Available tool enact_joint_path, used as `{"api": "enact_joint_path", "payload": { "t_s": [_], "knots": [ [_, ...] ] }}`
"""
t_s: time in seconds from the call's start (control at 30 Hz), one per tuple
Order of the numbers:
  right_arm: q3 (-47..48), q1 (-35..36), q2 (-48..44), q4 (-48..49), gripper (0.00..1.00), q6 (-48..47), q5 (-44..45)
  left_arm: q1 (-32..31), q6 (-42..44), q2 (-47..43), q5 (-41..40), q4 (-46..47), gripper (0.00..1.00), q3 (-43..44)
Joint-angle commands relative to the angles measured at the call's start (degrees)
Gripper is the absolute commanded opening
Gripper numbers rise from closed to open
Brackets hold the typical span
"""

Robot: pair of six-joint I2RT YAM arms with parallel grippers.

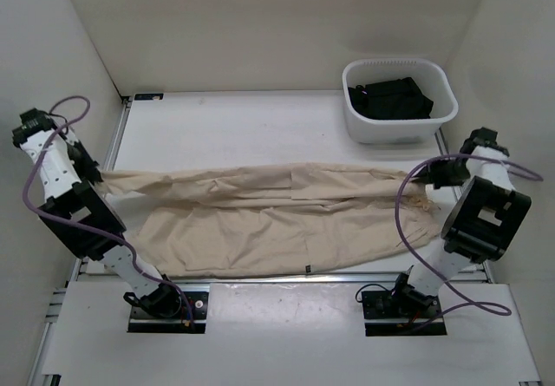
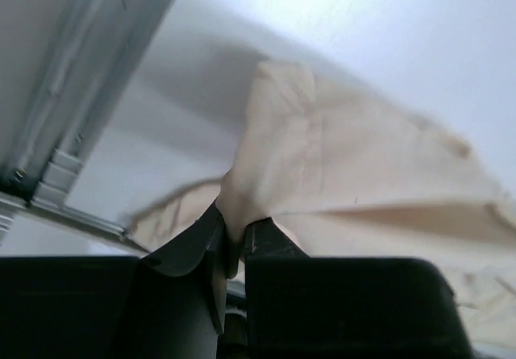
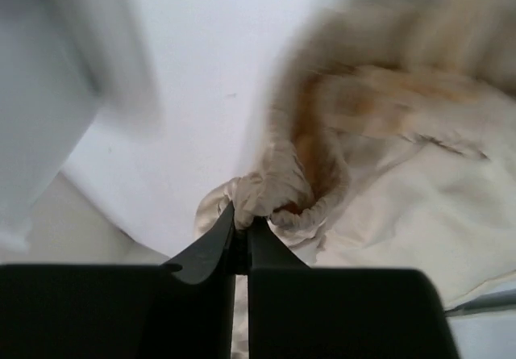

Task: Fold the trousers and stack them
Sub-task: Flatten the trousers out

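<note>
In the top view the trousers lie across the middle of the frame, from the left side to the right, and cover most of the table. A bare strip of table shows above them, at upper centre; there is room to pass. At upper right a white basket with dark clothes stands in this strip. The left arm and the right arm stand at the two ends of the cloth.

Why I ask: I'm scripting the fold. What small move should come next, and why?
Probably raise both pincers slightly together. The left pincer and right pincer are each shut on the far edge of the trousers, at opposite ends, and hold it up off the table; lifting that edge further would let it fold over the near half.
</note>
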Motion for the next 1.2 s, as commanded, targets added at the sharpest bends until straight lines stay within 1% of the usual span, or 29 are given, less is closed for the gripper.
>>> {"api": "enact_joint_path", "payload": {
  "t_s": [0.0,0.03,0.07,0.1,0.13,0.17,0.2,0.23,0.27,0.3,0.33,0.37,0.4,0.47,0.5,0.53,0.6,0.67,0.8,0.87,0.93,0.97,1.0,1.07,1.1,1.13,1.17],
  "knots": [
    [17.09,-0.89,3.65,-6.8,0.0,-25.29,-5.7,0.32,0.25,-0.16,1.54,-1.55,0.14,12.2],
    [19.43,-0.89,3.65,-8.68,0.0,-29.69,-5.71,0.32,0.25,-0.16,1.54,-2.34,0.14,13.81],
    [20.67,-0.89,2.18,-10.09,0.0,-36.09,-4.58,0.32,0.25,-1.29,1.54,-2.35,0.14,14.87],
    [20.69,-2.37,0.59,-10.89,0.0,-37.98,-3.18,0.32,0.25,-2.08,0.41,-3.22,0.14,14.88],
    [17.73,-3.61,-1.34,-10.9,0.0,-38.78,-1.77,0.32,0.25,-3.31,-0.91,-3.23,0.14,12.53],
    [15.0,-5.19,-5.53,-10.2,0.0,-38.27,-1.24,0.32,0.25,-4.8,-2.14,-3.23,0.14,9.81],
    [11.67,-8.68,-7.75,-9.33,0.0,-37.39,-2.1,1.02,0.25,-8.38,-3.8,-3.23,0.14,6.39],
    [8.15,-10.11,-9.77,-8.45,0.0,-36.34,-2.63,1.81,0.25,-10.24,-4.52,-3.23,0.14,-1.47],
    [4.55,-11.25,-13.27,-7.13,0.0,-35.37,-2.64,1.82,0.25,-12.09,-5.13,-3.23,0.14,-5.64],
    [-1.58,-11.87,-14.61,-7.12,0.0,-34.23,-2.64,2.69,0.25,-13.94,-5.92,-3.23,0.14,-9.77],
    [-4.16,-11.88,-15.76,-7.12,0.0,-33.7,-0.81,3.3,0.25,-17.17,-7.5,-3.23,0.14,-13.9],
    [-6.54,-12.49,-17.6,-7.12,0.0,-33.69,3.12,3.31,0.25,-18.77,-8.03,-3.23,0.14,-21.34],
    [-11.26,-13.54,-18.49,-6.34,0.0,-32.21,4.55,4.18,0.25,-20.27,-8.04,-1.75,0.14,-24.63],
    [-15.68,-15.47,-19.81,-2.93,0.0,-30.8,3.87,5.16,0.25,-23.88,-8.74,-0.6,0.14,-31.22],
    [-17.27,-16.09,-20.33,-1.34,0.0,-30.18,1.95,5.77,0.25,-24.67,-8.74,-0.59,0.14,-32.3],
    [-18.76,-16.1,-20.34,0.07,0.0,-29.48,-2.33,5.77,0.25,-25.29,-8.74,0.02,0.14,-32.84],
    [-18.78,-16.1,-19.72,1.66,0.0,-29.48,-4.74,5.77,0.25,-25.29,-7.34,-0.67,0.14,-32.23],
    [-17.38,-15.57,-19.72,0.18,0.0,-30.08,-2.22,5.77,0.25,-24.42,-4.8,-3.38,0.14,-31.7],
    [-18.95,-14.96,-20.43,-0.45,0.0,-29.48,-0.88,5.77,0.25,-23.71,-5.31,-2.7,0.14,-33.37],
    [-19.48,-14.96,-20.43,-0.44,0.0,-28.95,0.26,5.77,0.25,-23.71,-3.05,-2.17,0.14,-32.06],
    [-18.09,-14.34,-20.43,-0.44,0.0,-28.95,1.05,5.77,0.25,-23.01,-0.14,-2.17,0.14,-24.79],
    [-17.38,-12.34,-19.82,-0.96,0.0,-28.95,1.92,5.77,0.25,-21.18,1.7,-2.69,0.14,-21.19],
    [-16.5,-11.45,-18.77,-1.49,0.0,-29.56,4.11,4.12,0.25,-19.94,5.37,-2.7,0.14,-13.41],
    [-14.48,-8.65,-17.53,-1.5,0.0,-29.56,6.14,2.35,0.25,-16.96,9.34,-2.7,0.14,-5.9],
    [-12.03,-7.76,-16.05,-2.1,0.0,-29.56,6.85,0.26,0.25,-13.11,11.71,-2.7,0.14,-2.38],
    [-10.53,-6.97,-15.34,-2.11,0.0,-28.69,7.38,-1.07,0.25,-10.64,11.74,-2.0,0.14,4.09],
    [-8.95,-5.48,-14.63,-2.63,0.0,-28.16,7.99,-2.39,0.25,-7.92,11.74,-2.0,0.14,7.47]
  ]
}}
